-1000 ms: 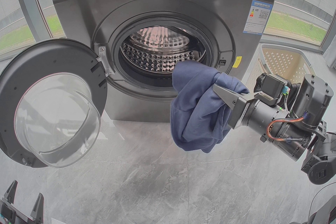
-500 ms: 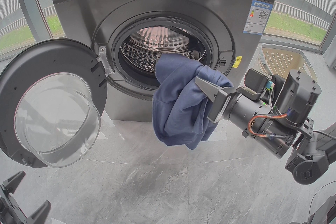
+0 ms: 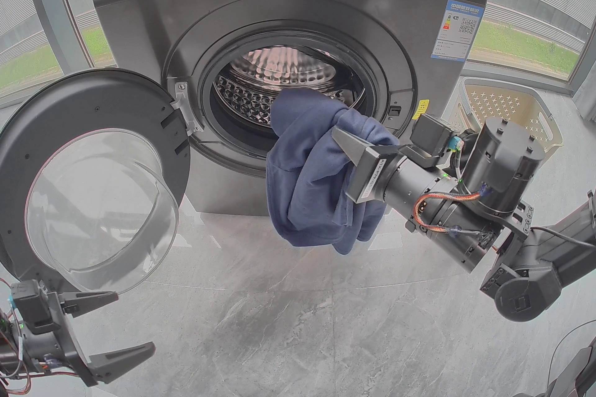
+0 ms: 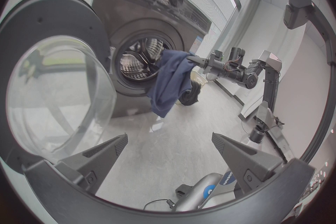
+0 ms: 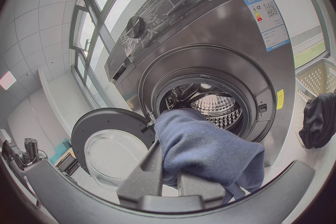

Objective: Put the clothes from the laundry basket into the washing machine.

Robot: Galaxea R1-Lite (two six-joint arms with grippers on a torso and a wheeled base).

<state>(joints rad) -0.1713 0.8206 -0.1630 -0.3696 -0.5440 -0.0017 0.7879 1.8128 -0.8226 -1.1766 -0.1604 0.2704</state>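
Observation:
A blue garment (image 3: 307,169) hangs in front of the washing machine's round opening (image 3: 282,94), with my right gripper (image 3: 343,145) shut on it. The cloth (image 5: 206,149) drapes over the gripper's fingers (image 5: 150,172), and its top edge reaches about the middle of the drum mouth (image 5: 204,104). The left wrist view has the same garment (image 4: 169,79) dangling before the drum. My left gripper (image 3: 112,327) sits at the left well above the floor, open and holding nothing (image 4: 168,146). A beige laundry basket (image 3: 512,110) stands to the right of the machine, with a black garment (image 5: 318,123) draped over its edge.
The machine's door (image 3: 93,181) stands swung wide open to the left, its glass bowl facing out. Grey marble floor (image 3: 298,317) spreads in front of the machine. Windows (image 3: 534,38) run behind and beside it.
My right gripper has carried the blue garment leftward and closer to the drum opening. The left gripper has moved further into the lower left of the head view.

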